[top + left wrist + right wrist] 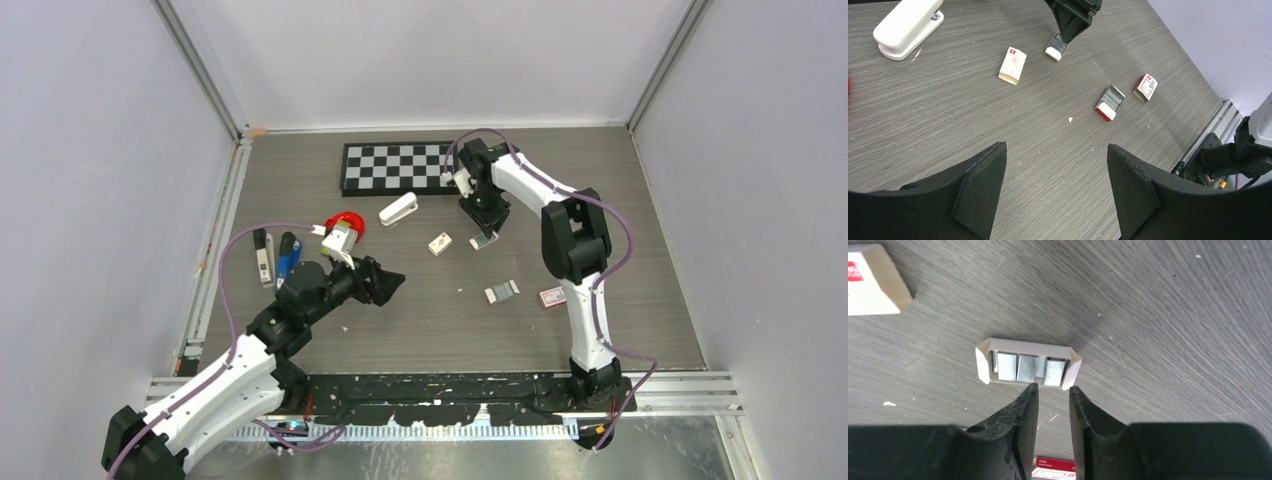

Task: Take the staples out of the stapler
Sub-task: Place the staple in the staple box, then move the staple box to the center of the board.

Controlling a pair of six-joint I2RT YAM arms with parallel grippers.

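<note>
The blue stapler lies at the table's left, behind my left arm, and is out of both wrist views. My left gripper hovers open over bare table, with nothing between its fingers. My right gripper points down just in front of a small open cardboard tray that holds strips of staples. Its jaws stand a narrow gap apart with nothing between them. The tips are close to the tray's near edge. Whether staples are inside the stapler cannot be seen.
A white stapler, a red object and a checkerboard lie toward the back. A small white box, a second staple tray and a red-and-white box lie mid-table.
</note>
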